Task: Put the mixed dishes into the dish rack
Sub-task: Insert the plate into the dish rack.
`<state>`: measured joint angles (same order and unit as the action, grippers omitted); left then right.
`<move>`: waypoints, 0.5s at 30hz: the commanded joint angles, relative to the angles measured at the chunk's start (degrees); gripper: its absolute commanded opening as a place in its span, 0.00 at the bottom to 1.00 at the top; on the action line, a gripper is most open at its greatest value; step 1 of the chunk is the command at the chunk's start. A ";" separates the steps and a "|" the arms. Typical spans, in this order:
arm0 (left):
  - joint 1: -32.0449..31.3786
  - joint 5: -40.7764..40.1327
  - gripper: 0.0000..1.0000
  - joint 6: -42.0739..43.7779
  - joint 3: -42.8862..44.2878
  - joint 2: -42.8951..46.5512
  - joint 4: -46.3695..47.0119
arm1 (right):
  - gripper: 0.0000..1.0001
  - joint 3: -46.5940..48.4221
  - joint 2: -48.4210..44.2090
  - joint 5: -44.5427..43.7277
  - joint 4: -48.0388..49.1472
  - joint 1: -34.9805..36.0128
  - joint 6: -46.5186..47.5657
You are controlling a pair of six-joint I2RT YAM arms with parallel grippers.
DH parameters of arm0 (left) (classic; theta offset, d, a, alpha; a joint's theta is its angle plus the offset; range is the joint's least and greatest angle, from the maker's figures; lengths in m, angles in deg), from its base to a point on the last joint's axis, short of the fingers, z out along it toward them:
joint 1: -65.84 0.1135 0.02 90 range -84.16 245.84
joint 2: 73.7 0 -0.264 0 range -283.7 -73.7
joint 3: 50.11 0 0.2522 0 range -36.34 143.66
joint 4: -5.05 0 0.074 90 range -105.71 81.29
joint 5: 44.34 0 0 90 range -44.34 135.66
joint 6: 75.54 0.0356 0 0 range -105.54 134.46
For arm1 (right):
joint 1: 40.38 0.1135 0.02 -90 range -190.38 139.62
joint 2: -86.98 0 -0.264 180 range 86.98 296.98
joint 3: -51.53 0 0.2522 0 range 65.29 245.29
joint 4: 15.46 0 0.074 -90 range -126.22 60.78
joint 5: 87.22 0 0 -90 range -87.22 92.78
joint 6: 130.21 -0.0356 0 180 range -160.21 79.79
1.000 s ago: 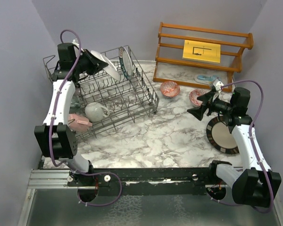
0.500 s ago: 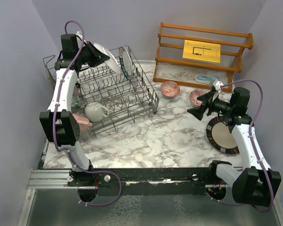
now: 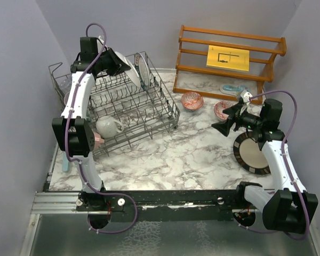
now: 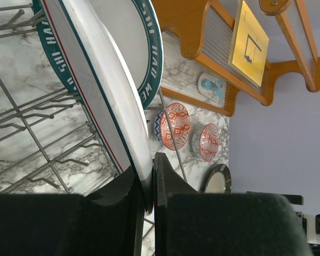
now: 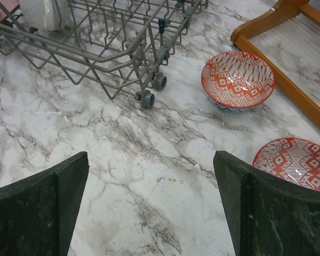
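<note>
My left gripper [image 3: 114,63] is shut on the rim of a white plate [image 3: 126,70] with thin blue and red edge lines, held on edge over the far end of the grey wire dish rack [image 3: 165,114]. Close up, the black fingers [image 4: 168,178] pinch that white plate [image 4: 96,80] right beside the blue-rimmed lettered plate [image 4: 146,48], which stands in the rack [image 3: 143,72]. A white mug [image 3: 109,126] and a pink mug [image 3: 97,140] lie in the rack. My right gripper [image 3: 224,120] hangs open over bare marble [image 5: 152,181], empty.
Two red-patterned bowls [image 3: 192,100] [image 3: 222,109] sit on the marble right of the rack, also seen ahead of the right wrist [image 5: 237,80] [image 5: 296,162]. A dark-rimmed beige plate [image 3: 252,153] lies under the right arm. The wooden shelf [image 3: 229,53] stands at the back right.
The left arm has swung right and farther back, carrying the white plate up against the lettered plate. The right arm has not moved.
</note>
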<state>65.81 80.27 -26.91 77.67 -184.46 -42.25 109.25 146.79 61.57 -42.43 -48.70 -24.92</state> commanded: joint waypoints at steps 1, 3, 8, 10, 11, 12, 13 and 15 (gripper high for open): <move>-0.27 -0.43 0.00 1.62 2.82 -0.92 0.22 | 1.00 0.06 0.26 -0.78 0.56 -0.21 0.75; -0.39 -0.41 0.00 1.96 3.24 -1.48 -0.18 | 1.00 0.04 0.22 -0.86 0.55 -0.20 0.79; -0.48 -1.56 0.00 2.85 4.08 -2.62 -1.04 | 1.00 0.10 0.22 -0.86 0.56 -0.21 0.80; -0.49 -1.71 0.00 3.23 4.53 -3.26 -1.28 | 1.00 0.10 0.22 -0.92 0.51 -0.21 0.77; -0.42 -1.78 0.00 3.44 4.84 -3.67 -1.53 | 1.00 0.14 0.26 -0.94 0.48 -0.21 0.79; -0.48 -1.94 0.00 3.66 5.22 -4.08 -1.81 | 1.00 0.14 0.26 -0.96 0.54 -0.21 0.79; -0.47 -2.07 0.00 3.92 5.51 -4.54 -2.07 | 1.00 0.11 0.27 -0.98 0.53 -0.21 0.80; -0.48 -2.16 0.00 4.30 5.92 -5.24 -2.31 | 1.00 0.12 0.22 -0.95 0.47 -0.21 0.75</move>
<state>65.70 78.93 -24.55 80.64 -188.79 -44.87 109.25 146.83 61.57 -42.43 -48.70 -24.92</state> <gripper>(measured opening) 0.102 0.999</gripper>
